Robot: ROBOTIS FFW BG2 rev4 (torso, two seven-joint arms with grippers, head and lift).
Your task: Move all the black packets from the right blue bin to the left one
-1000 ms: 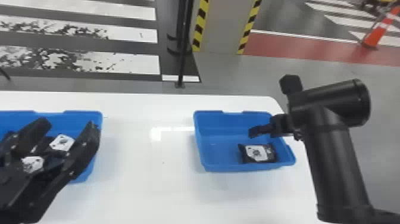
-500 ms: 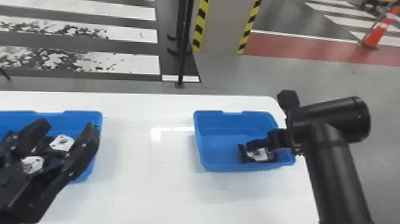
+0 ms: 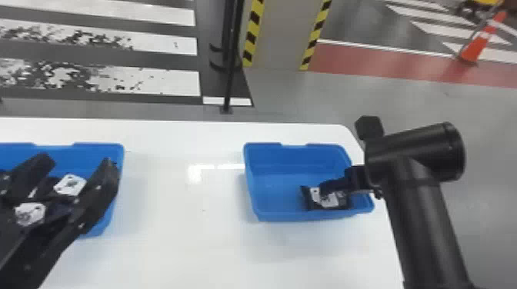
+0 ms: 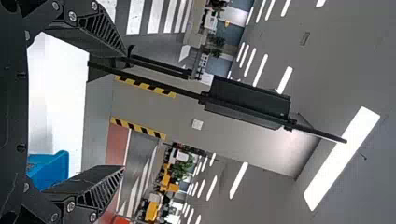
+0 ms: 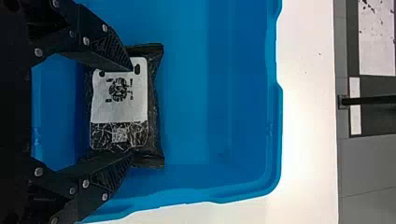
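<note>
Black packets (image 3: 70, 185) show in the left blue bin (image 3: 100, 149), their number hidden from me by my left gripper (image 3: 79, 161), jaws apart; the head view's edge crops that bin. In the right blue bin (image 3: 265, 169), my right gripper (image 3: 326, 187) partly covers one labelled packet (image 3: 331, 200), jaws apart over it; whether they touch it, I can't tell.
</note>
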